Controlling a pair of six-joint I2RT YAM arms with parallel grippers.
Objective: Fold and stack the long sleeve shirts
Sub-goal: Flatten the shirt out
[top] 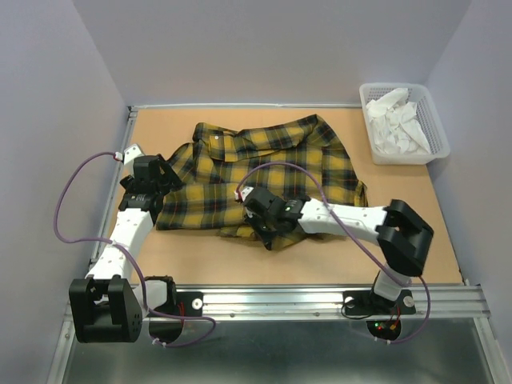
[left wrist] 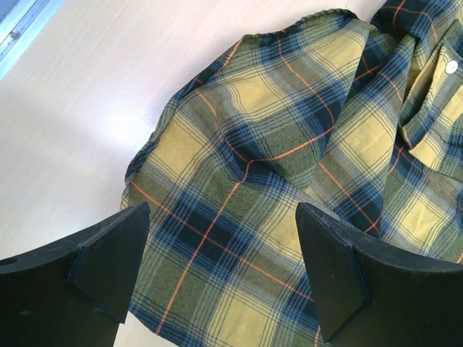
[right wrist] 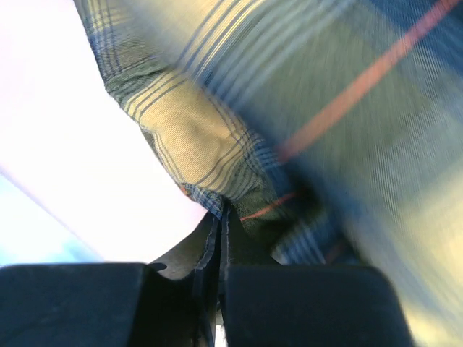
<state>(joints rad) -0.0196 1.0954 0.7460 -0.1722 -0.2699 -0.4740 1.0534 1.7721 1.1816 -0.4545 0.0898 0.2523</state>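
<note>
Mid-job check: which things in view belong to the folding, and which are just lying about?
Job:
- shirt
- right gripper, jaws shut on the shirt's near edge
- left gripper, open over the shirt

Lying about:
- basket, far right corner
- white cloths in it

The shirt [top: 264, 172] at mid-frame is plaid: mustard-yellow squares crossed by dark green and navy bands and thin orange-red lines. Its button [left wrist: 452, 66] is white. The table [top: 240, 264] is tan. At upper right, a white mesh basket [top: 408, 158] holds white cloths [top: 396, 120]. The left arm [top: 128, 232] and right arm [top: 344, 214] are white with black joints, and their cables [top: 58, 208] are purple.
</note>
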